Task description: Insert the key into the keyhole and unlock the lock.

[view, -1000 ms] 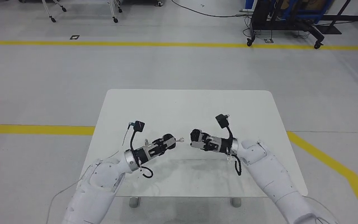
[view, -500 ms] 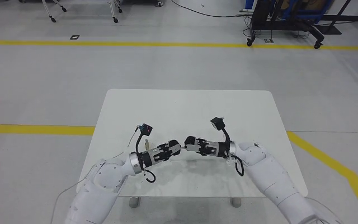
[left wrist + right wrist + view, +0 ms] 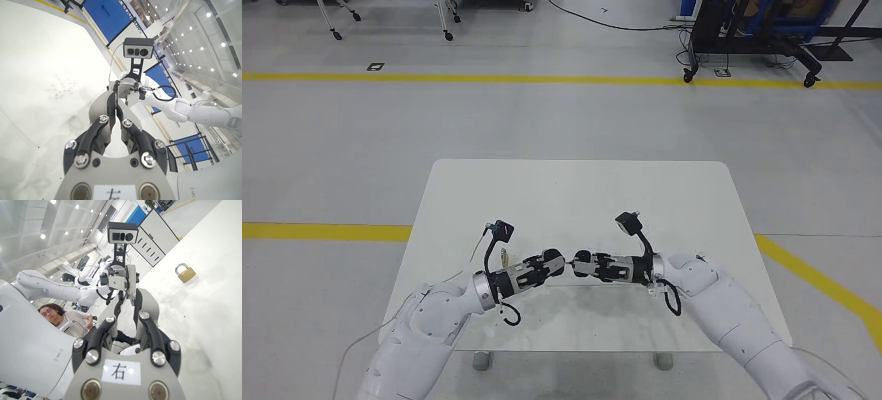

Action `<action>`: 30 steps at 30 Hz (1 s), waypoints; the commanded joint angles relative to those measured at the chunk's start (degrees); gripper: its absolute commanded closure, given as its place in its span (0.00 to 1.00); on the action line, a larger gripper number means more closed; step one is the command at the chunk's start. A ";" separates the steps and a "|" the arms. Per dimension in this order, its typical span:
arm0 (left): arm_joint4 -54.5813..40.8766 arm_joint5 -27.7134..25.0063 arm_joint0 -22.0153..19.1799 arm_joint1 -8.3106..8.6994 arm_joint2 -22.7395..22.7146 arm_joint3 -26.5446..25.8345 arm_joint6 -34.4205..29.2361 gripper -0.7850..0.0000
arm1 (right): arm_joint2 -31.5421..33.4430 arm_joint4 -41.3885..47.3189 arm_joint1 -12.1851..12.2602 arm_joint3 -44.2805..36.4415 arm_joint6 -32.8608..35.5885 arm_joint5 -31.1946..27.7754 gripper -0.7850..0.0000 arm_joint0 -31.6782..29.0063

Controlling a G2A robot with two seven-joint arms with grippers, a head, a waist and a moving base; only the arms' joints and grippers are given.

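Saw a white table (image 3: 572,190) under both arms. Found the left arm (image 3: 437,315) and the right arm (image 3: 722,300) coming in over the table's near edge from its two sides and meeting above the near-middle of the table. Noted the left tool (image 3: 115,98) narrow, pads pressed together, and could not tell of anything pinched there. Noted the right tool (image 3: 127,300) partly spread, a slim gap between its pads; could not tell of anything inside that gap either. Found the two tools tip to tip, touching or very nearly so, pointing at each other roughly along the table's width. Found the lock (image 3: 184,273) standing upright on the table, left of the table's middle and apart from both tools: brass body, silver shackle seated in it, long axis running, as best judged, straight up from the table, shackle end at the top. Counted a clear gap between the tool tips a second before, with both tools a little farther in from the table's near edge. Found that gap closed by half a second before, and hardly any shift since then.
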 commanded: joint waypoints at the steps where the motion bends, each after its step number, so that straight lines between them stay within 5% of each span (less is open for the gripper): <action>1: -0.01 -0.12 0.01 0.06 0.00 -0.05 0.08 1.00 | -0.49 0.08 0.24 0.08 -0.23 -0.23 1.00 0.28; 6: -0.15 -0.33 -0.01 0.20 0.05 -0.02 0.33 1.00 | -1.99 0.01 0.80 0.06 -0.83 -0.83 1.00 0.85; 7: -0.37 -0.32 0.02 0.21 0.02 -0.05 0.56 0.80 | -2.30 0.06 0.91 0.04 -0.99 -0.99 1.00 0.94; 8: -0.47 -0.32 0.03 0.24 -0.01 -0.06 0.64 0.15 | -2.59 0.04 1.02 0.06 -1.18 -1.18 1.00 1.03; 9: -0.71 -0.36 0.03 0.26 -0.10 -0.10 0.91 0.00 | -2.88 0.05 1.14 0.10 -1.34 -1.34 1.00 1.13; 24: -0.94 -0.21 0.09 0.26 -0.35 -0.10 1.74 0.00 | 0.18 2.03 2.89 1.88 -5.25 -5.25 1.00 1.01; 30: 13.21 4.19 2.43 0.96 -3.49 -8.86 7.18 0.00 | 0.18 2.03 2.89 1.88 -5.25 -5.25 1.00 1.01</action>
